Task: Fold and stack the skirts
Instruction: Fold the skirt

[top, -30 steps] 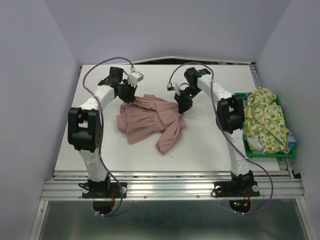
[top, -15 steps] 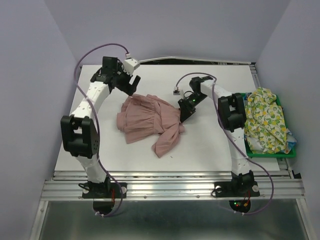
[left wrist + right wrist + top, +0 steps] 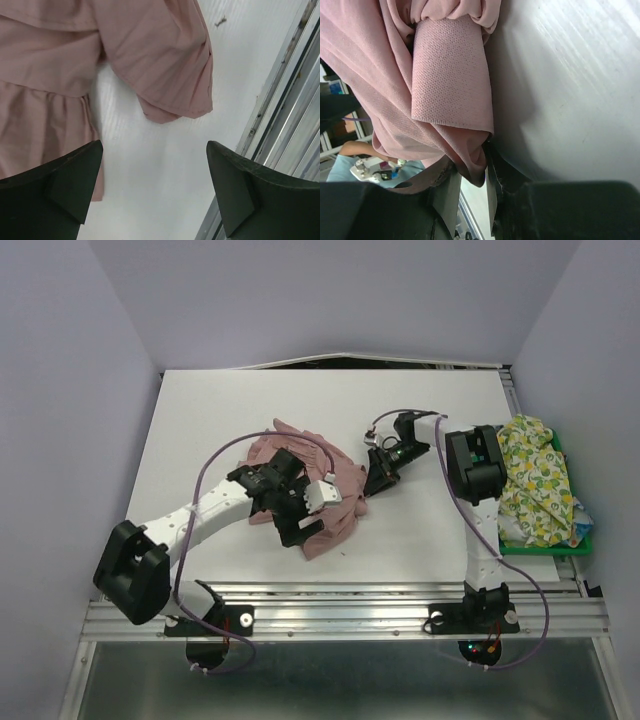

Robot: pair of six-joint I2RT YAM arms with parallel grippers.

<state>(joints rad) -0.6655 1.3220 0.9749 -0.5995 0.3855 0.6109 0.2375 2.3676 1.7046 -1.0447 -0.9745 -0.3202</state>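
A pink skirt [image 3: 315, 465] lies crumpled in the middle of the white table [image 3: 220, 410]. My right gripper [image 3: 378, 478] sits low at the skirt's right edge. In the right wrist view this gripper [image 3: 472, 186] is shut on a fold of the pink skirt [image 3: 445, 80]. My left gripper [image 3: 305, 530] hovers over the skirt's near edge. In the left wrist view it [image 3: 155, 175] is open with only bare table between its fingers [image 3: 55, 185], and the pink skirt [image 3: 150, 55] lies just beyond them. A yellow-and-green patterned skirt [image 3: 530, 475] fills the green bin [image 3: 535, 549].
The green bin stands at the table's right edge, close to my right arm. A metal rail [image 3: 350, 615] runs along the near edge of the table and also shows in the left wrist view [image 3: 290, 115]. Purple walls close in the left, back and right.
My left arm has swung from the skirt's far left corner round to its near edge, with the jaws open. The skirt is spread about as wide as before. The right gripper stayed shut on its edge.
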